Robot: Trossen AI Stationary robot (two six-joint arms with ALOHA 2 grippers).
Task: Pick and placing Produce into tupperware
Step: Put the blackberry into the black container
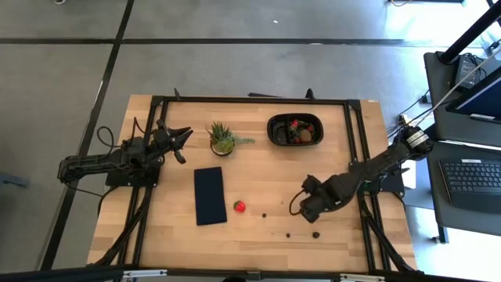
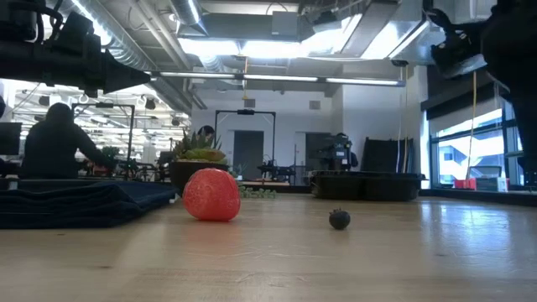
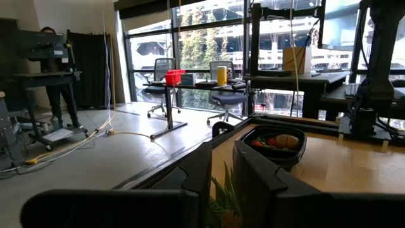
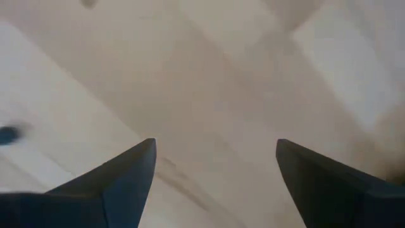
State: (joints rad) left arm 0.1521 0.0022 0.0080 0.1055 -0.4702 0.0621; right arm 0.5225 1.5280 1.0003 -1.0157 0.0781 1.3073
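Note:
A red strawberry lies on the wood just right of the dark pad. Tiny dark berries are scattered toward the near edge; one shows at the edge of the right wrist view. The black oval tupperware sits near the far edge and holds red and brownish fruit. My right gripper hovers open over bare wood just beyond the berries. My left gripper waits at the left, slightly open, pointing at the potted plant.
A spiky green potted plant stands left of the tupperware, directly before the left gripper. A flat dark rectangular pad lies mid-table. A black frame runs along the table's far edge and sides. People stand in the room beyond.

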